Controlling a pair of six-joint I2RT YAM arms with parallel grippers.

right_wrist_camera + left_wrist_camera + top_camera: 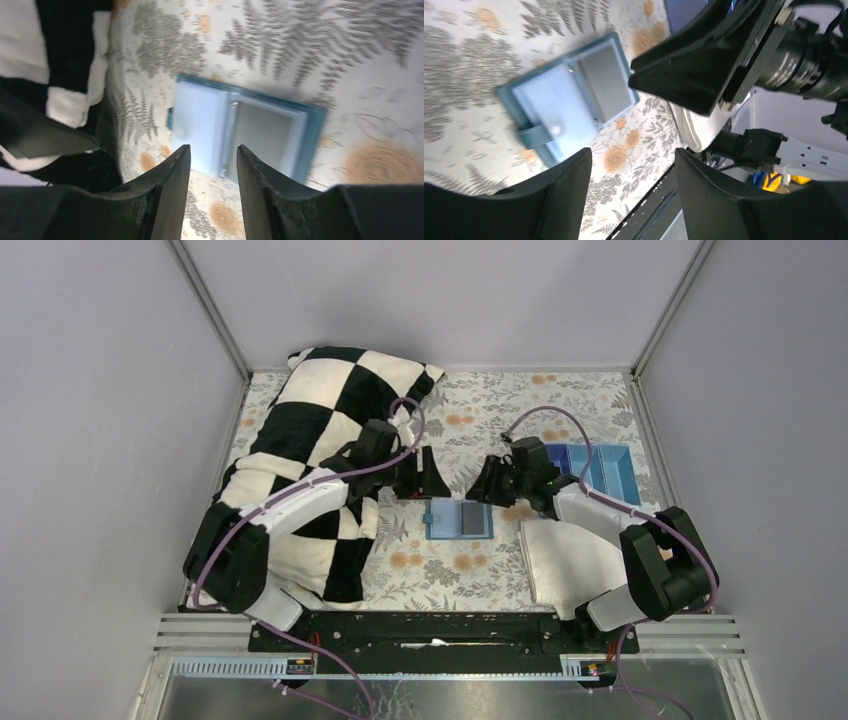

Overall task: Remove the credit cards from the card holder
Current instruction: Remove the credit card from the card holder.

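Holder: teal folding card holder (460, 521), open flat, between both jaws.
Left jaws: released, empty.
Right jaws: released, empty.

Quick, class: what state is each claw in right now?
Left claw: open, holding nothing.
Right claw: open, narrower gap, holding nothing.

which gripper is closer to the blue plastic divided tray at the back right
Right. The right gripper hangs just left of the blue plastic tray, its wrist overlapping the tray's left end. The left gripper is farther left, beside the black-and-white checkered cushion.
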